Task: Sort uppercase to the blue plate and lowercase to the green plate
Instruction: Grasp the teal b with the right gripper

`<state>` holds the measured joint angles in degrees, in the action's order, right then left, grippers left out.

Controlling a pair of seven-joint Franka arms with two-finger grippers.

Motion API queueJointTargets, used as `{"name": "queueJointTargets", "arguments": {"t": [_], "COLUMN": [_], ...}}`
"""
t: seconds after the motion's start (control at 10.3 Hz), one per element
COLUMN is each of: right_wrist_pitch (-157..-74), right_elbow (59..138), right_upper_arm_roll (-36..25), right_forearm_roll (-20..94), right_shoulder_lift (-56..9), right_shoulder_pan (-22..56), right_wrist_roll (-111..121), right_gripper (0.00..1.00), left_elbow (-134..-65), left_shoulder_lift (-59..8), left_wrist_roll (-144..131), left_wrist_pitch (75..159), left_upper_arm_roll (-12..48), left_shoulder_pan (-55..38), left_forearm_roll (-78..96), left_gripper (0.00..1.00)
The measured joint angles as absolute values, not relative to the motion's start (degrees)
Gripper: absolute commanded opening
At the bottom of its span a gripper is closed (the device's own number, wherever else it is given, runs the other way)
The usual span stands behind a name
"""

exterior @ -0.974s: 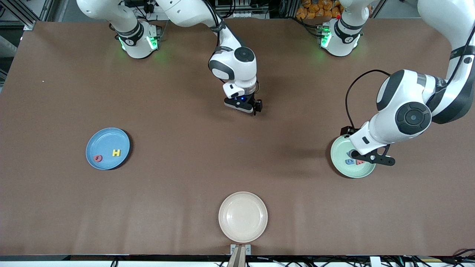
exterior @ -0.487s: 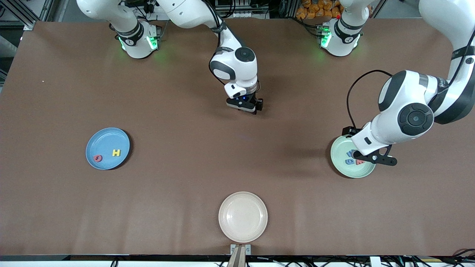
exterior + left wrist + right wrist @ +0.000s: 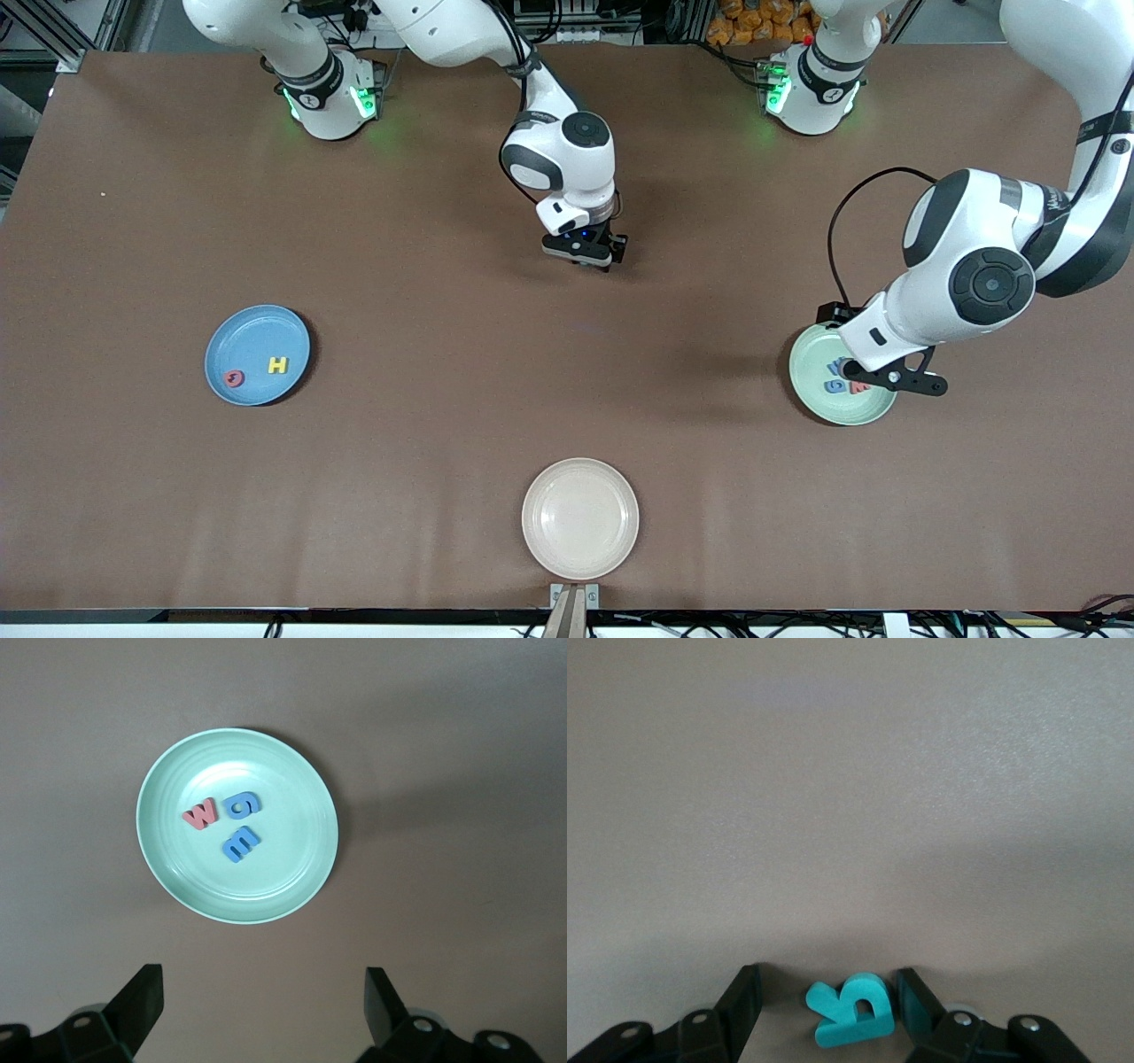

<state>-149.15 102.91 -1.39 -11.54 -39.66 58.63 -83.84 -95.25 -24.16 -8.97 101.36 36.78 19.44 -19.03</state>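
Beige plate (image 3: 579, 518) on brown table (image 3: 443, 266)

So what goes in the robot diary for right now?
right pincer: around teal-green foam letter R, one finger touching | left pincer: open over pale mint-green plate

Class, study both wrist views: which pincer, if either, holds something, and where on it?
Left pincer holds nothing. Right pincer flanks the teal R; one finger meets its edge, grip unconfirmed.

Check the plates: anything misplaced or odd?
Nothing odd: on the green plate, a blue lowercase m lies beside the red w. The blue plate looks fine.
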Motion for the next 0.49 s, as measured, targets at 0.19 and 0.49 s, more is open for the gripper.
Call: {"name": "queueJointTargets", "arguments": {"t": [0.19,0.49], "right_wrist_pitch": [-149.21,-149.15], "right_elbow": [102.82,102.69], "right_upper_arm_roll": [-1.34,-1.1], "right_forearm_roll": [-11.54,-11.54], "right_shoulder_lift": [-39.63,-39.61], "right_shoulder_pan": [58.63,58.62], "right_wrist_roll": [-83.58,-83.11], "right_gripper": [0.61,0.54], "left_elbow": [-95.27,-95.3], "left_shoulder_lift": [-24.16,-24.17], "left_wrist_roll": [-8.97,-8.97], "left_wrist_pitch": [101.36,101.36], "left_upper_arm_roll": [36.75,36.74], "left_shoulder_pan": [19.45,19.46], "left_forearm_roll": [-19.02,-19.02], "left_gripper": [1.0,1.0]}}
